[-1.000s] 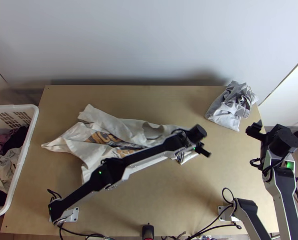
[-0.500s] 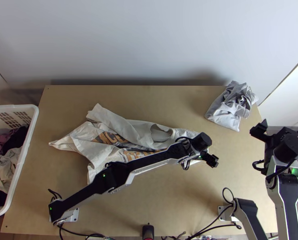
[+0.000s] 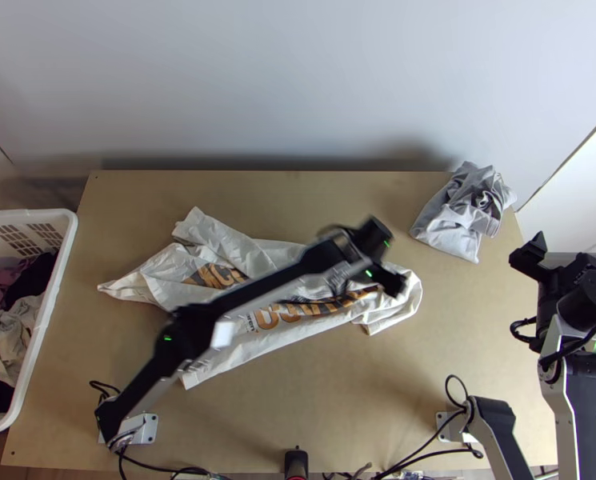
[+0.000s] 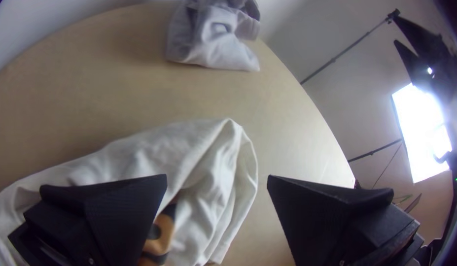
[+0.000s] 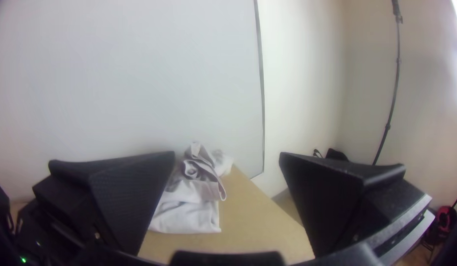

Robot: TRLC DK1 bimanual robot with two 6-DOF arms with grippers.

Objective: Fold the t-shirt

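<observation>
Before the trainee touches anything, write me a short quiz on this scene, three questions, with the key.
1. True or false: the fingers of the left gripper stand apart.

2. Choose one. Where does the bunched grey cloth lie?
a) in the laundry basket
b) near the far right corner of the table
c) underneath the t-shirt

3. Fill in the blank: the white t-shirt lies rumpled, and the ____ arm extends over it.

Key: 1 true; 2 b; 3 left.
</observation>
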